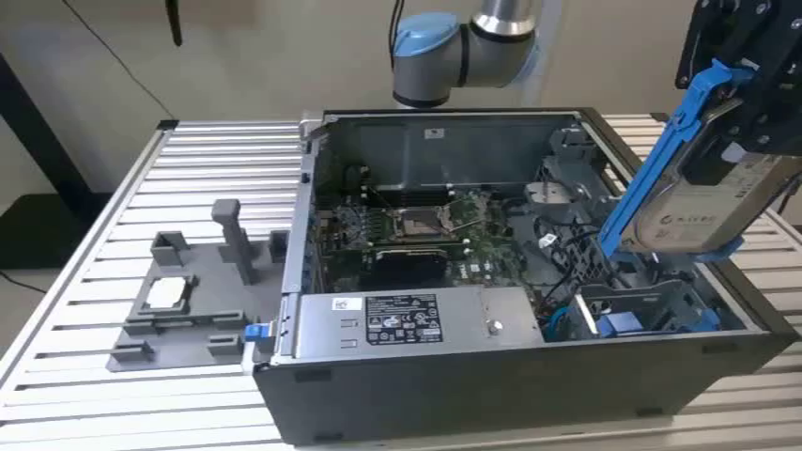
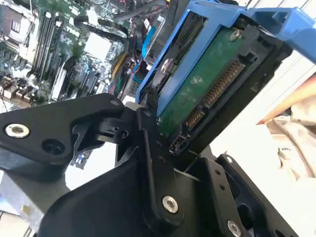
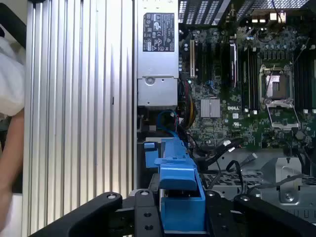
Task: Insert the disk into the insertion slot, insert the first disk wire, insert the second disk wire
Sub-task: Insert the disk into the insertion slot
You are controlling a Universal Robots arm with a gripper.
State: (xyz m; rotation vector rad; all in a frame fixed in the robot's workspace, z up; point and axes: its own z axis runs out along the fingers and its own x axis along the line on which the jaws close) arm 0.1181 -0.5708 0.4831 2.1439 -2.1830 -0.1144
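One arm, exterior view: black gripper (image 1: 742, 132) at the exterior view's right, above the open black computer case (image 1: 501, 395).
Grip: its fingers are clamped on the flat silver-grey hard disk in a bright blue plastic carrier (image 1: 701, 207).
Disk position: held in the air, steeply tilted, over the right end of the case as seen in the exterior view, not in the bay.
Insertion slot: the rectangular grey sheet-metal drive bay (image 1: 664, 291) sits below the disk, beside the grey power supply box with a white sticker (image 1: 401, 324).
Outside the case: a grey plastic fixture with upright posts (image 1: 188, 291) stands on the slatted aluminium table (image 1: 75, 376).
Second wrist view: the disk's green circuit-board underside (image 2: 202, 84) faces the camera, and a black finger (image 2: 148, 143) presses against the carrier's edge.
First wrist view: the blue carrier (image 3: 180, 197) is seen end-on, below and to the left of the green motherboard (image 3: 247, 98); a white sleeve (image 3: 9, 79) lies past the table.
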